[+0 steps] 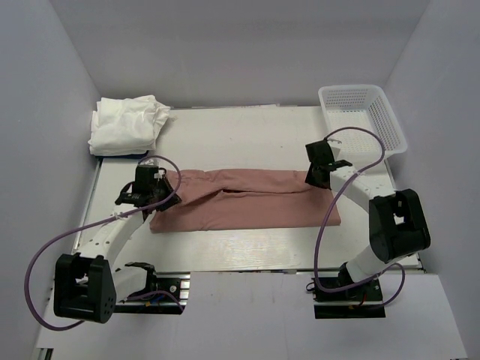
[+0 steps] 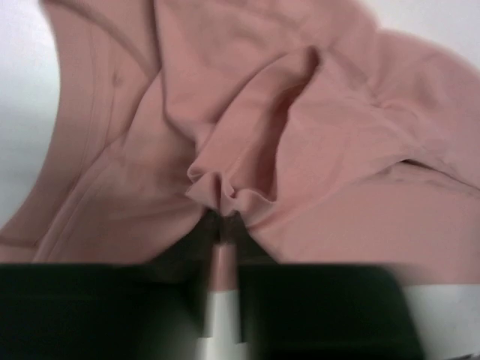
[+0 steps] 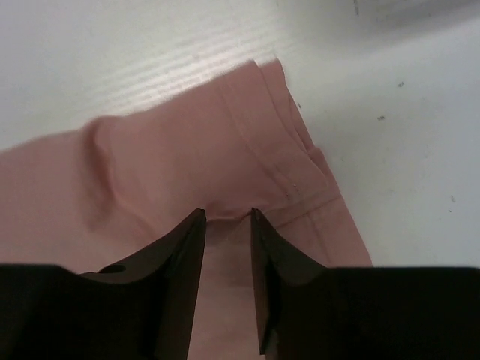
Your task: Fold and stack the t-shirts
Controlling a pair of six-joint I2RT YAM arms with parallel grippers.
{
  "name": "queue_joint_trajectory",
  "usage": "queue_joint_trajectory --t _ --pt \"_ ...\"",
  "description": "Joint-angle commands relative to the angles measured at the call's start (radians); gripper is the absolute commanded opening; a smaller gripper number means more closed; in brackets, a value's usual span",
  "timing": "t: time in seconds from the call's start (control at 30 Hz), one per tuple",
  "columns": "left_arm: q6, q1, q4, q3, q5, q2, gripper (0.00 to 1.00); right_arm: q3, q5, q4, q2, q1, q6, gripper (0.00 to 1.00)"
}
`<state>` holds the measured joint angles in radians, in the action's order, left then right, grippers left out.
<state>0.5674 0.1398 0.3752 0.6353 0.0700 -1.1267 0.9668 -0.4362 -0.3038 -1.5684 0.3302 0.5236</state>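
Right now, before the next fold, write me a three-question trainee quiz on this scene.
1. True or false: a folded shirt lies in the white mesh basket.
2. Where on the table does the pile of white t-shirts sit? A) far left corner B) far right corner C) between the arm bases
3. Which gripper's wrist view shows the pink t-shirt bunched up at its fingertips?
Key: 1 false; 2 A; 3 the left gripper.
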Motion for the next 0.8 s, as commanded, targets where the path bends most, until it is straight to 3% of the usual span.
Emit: queue_joint_trajectory --t 0.0,0.07,0.1,0.2,0.27,0.3,0.5,0.77 --pt "0.11 0.004 0.187 0.039 0.02 0.036 0.54 -0.046 -0.029 -0.044 0.047 0.007 0.033 0.38" --pt "0.111 0.004 0.31 0.059 0.078 0.08 0.69 -0.091 -0.05 -0.109 0.109 0.006 0.061 0.5" --pt "0.095 0.004 0.344 0.069 0.091 0.099 0.99 -0.123 -0.059 -0.125 0.17 0.003 0.064 0.57" --pt "0.068 0.004 0.419 0.089 0.114 0.143 1.0 -0.157 -0.082 -0.136 0.241 0.0 0.059 0.77" --pt "0.057 0.004 0.386 0.102 0.105 0.143 1.0 -0.155 -0.082 -0.104 0.269 0.0 0.059 0.82" --pt "0.057 0.004 0.363 0.125 0.094 0.124 1.0 -0.146 -0.059 -0.089 0.268 0.0 0.034 0.9" --pt "0.016 0.004 0.118 0.202 0.158 -0.062 1.0 -0.031 0.031 -0.032 0.137 0.006 -0.028 0.9" --pt "-0.032 0.004 0.008 0.351 0.189 -0.363 1.0 0.072 -0.009 -0.063 -0.002 0.004 -0.056 0.9"
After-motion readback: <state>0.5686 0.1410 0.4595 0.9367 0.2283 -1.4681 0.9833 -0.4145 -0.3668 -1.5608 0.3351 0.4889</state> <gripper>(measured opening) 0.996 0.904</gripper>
